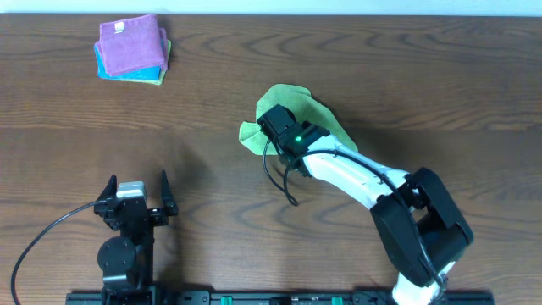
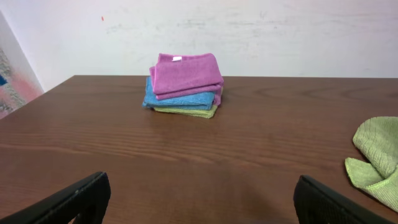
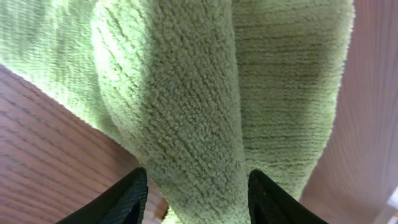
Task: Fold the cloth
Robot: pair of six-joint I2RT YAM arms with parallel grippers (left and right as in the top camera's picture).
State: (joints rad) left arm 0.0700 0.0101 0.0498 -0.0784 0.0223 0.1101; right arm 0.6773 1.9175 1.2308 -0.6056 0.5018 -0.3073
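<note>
- Presently, right gripper (image 1: 275, 127) fingers close in on a bunched fold of the light lime-green microfibre cloth (image 1: 322, 114), centre-right
- Near left, left gripper (image 1: 138, 180) fingers spread wide apart

Cloth (image 1: 292, 95): light lime-green microfibre, surface finely ribbed and fuzzy. Crumpled in loose heap, not flat, with rounded lobes sticking out at edges. Lies on table (image 1: 423, 68), well apart from stack of folded cloths (image 1: 131, 48), to right of stack, nearer robot side. One thick fold not yet pinched between jaws of right gripper (image 3: 196, 190).
</note>
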